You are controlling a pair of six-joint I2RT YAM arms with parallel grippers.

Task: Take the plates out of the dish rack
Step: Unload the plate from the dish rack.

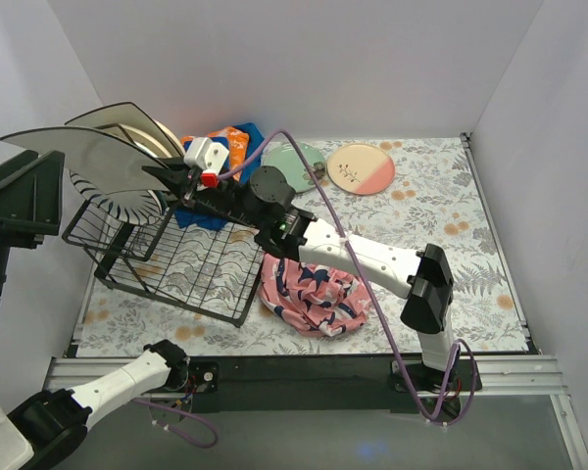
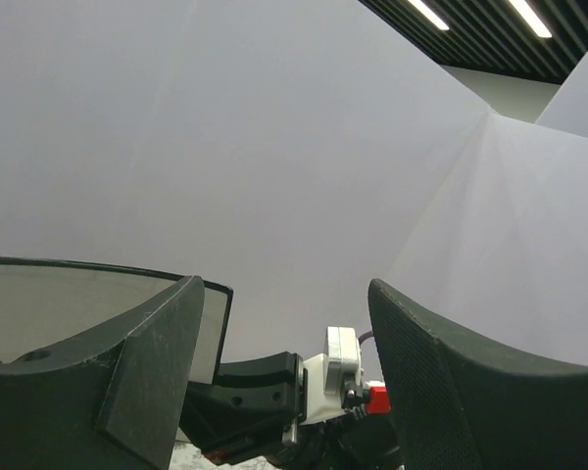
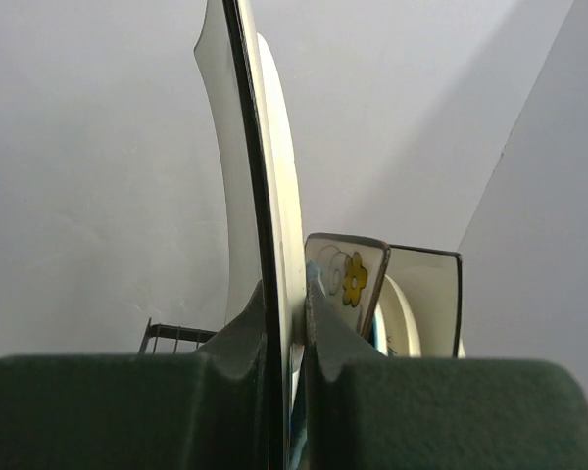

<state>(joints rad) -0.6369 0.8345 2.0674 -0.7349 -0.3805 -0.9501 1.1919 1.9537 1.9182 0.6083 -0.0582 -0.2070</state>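
Pinching plate (image 3: 237, 176) rim, right gripper (image 3: 286, 304), by dish rack (image 1: 176, 264), left gripper (image 2: 282, 289) spread wide

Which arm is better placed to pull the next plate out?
Right. The right arm reaches to the dish rack, jaws clamped on the rim of an upright plate; the left arm has open jaws, gripping nothing.

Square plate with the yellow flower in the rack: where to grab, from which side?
Pinch the top rim, fingers one on each face, coming edge-on from the right, as the right gripper holds the neighbouring plate. The square plate stands upright in the dish rack, plates close on both faces; likely only its edge is free.
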